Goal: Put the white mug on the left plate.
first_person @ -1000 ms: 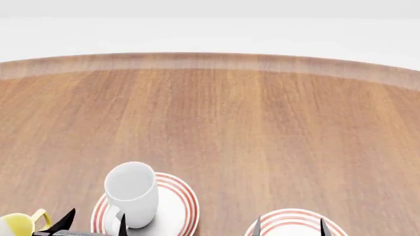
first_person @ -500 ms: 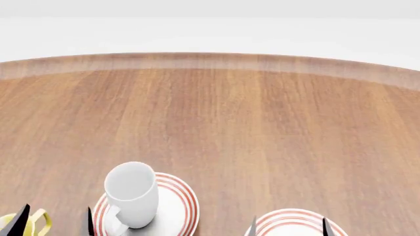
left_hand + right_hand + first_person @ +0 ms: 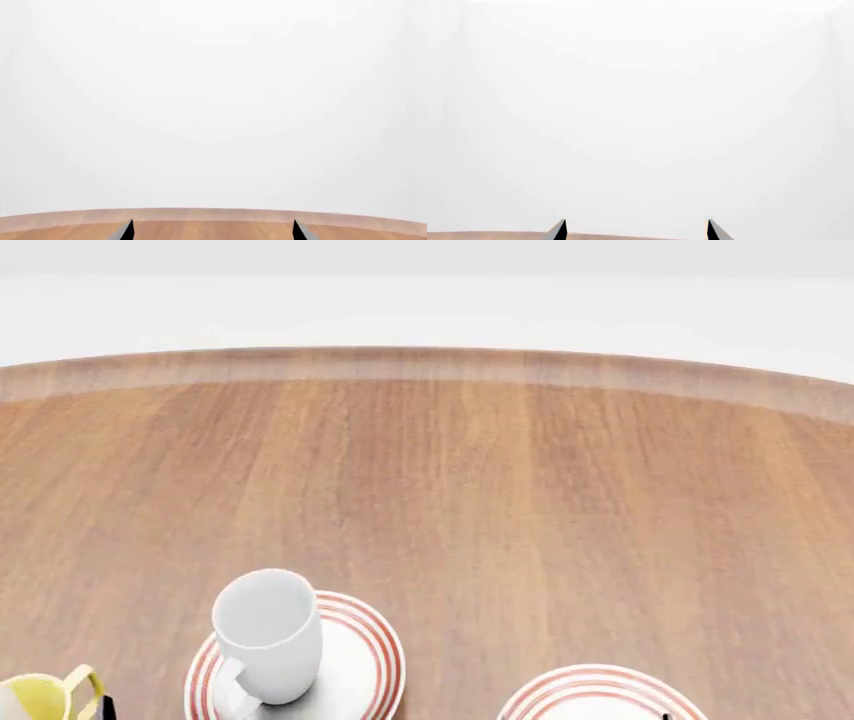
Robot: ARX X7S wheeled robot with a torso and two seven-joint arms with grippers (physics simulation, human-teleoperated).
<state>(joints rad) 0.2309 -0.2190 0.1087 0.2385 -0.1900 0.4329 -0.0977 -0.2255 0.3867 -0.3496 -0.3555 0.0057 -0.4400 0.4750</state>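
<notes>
The white mug point(image 3: 268, 634) stands upright on the left plate point(image 3: 364, 665), a white plate with red rings, near the bottom left of the head view, handle toward me. My left gripper point(image 3: 212, 233) is open and empty; its wrist view shows only two spread fingertips over the table's far edge. In the head view just one of its fingertips point(image 3: 104, 708) shows at the bottom edge, left of the plate and apart from the mug. My right gripper point(image 3: 636, 232) is open and empty, with its tips spread against white background.
A second ringed plate point(image 3: 601, 692) lies at the bottom right of the head view. A small yellow mug sits at the bottom left corner. The round wooden table point(image 3: 441, 490) stretches ahead to its far edge.
My left gripper has drawn back from beside the mug and plate, leftward then down, almost out of the head view. The right fingertips have also dropped almost out of view. The mug has not moved.
</notes>
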